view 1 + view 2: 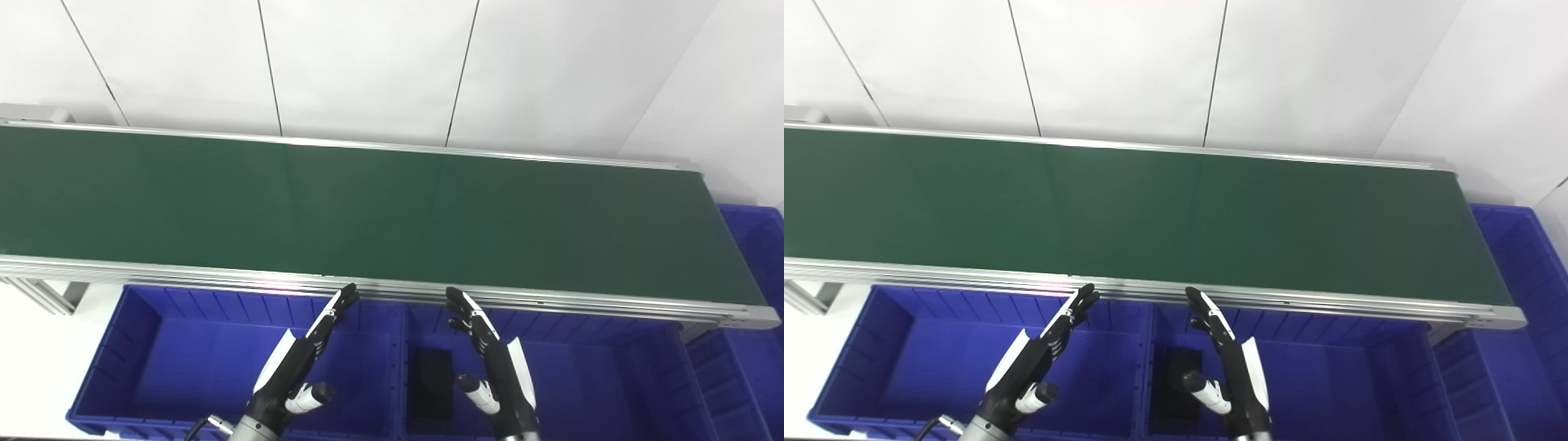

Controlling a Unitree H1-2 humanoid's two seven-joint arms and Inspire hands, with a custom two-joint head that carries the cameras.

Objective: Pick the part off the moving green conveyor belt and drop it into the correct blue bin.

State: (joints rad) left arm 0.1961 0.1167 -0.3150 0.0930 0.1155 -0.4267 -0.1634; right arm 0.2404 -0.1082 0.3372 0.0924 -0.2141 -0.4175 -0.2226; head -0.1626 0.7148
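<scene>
A green conveyor belt (367, 208) is stretching across the middle of the frame from the left edge toward the right, framed by silver rails and backed by white wall panels (367, 61); its surface is showing no part riding on it. Below the belt, along the bottom of the frame, two blue bins are sitting side by side. The left blue bin (153, 318) is lying at lower left, and the centre blue bin (582, 367) is running from lower centre toward lower right. A third blue bin (759, 257) is sitting at the right edge of the frame, just past the belt's end. A flat black part (432, 383) is lying on the floor of the centre blue bin, near its left wall. Both robot hands are rising from the bottom edge and hovering over the bins, just short of the belt's near rail. The left hand (300, 361) is hanging above the left bin with fingers stretched out and thumb spread, holding nothing. The right hand (493, 367) is hanging above the centre bin, just right of the black part, likewise spread wide and empty, fingertips pointing toward the belt.
</scene>
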